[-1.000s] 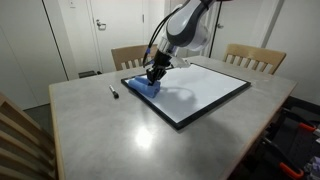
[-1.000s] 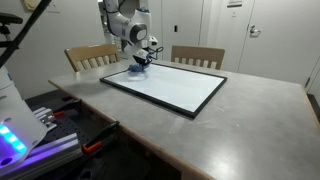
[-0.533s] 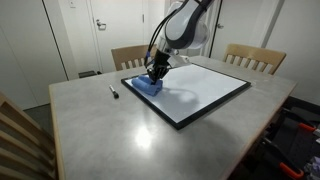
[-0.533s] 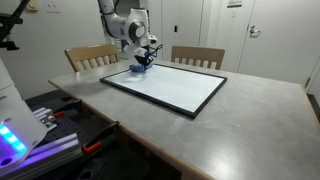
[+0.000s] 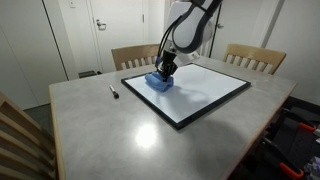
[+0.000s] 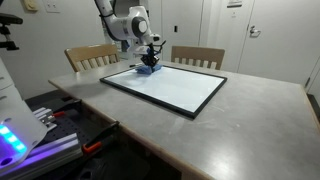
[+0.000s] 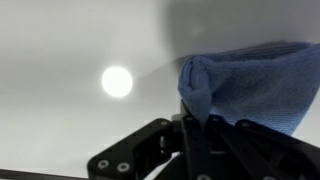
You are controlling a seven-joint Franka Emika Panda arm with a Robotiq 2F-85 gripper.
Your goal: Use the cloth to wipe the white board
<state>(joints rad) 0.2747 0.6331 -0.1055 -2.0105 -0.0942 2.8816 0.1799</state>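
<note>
- My tool [image 5: 164, 75]: clamped on blue cloth [image 5: 159, 83].
- Cloth: on white board [image 5: 205, 92], toward the surface's [image 5: 100, 130] far edge.
- Marker [image 5: 113, 91]: beside board.

Open white board [image 5: 205, 95], marker [image 5: 113, 91] aside, chairs [image 5: 128, 56] behind

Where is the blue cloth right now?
In both exterior views the blue cloth lies on the whiteboard near its far edge, in the jaws of the gripper.

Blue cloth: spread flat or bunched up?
Bunched up: the wrist view shows the blue cloth folded into a rounded lump on the whiteboard.
</note>
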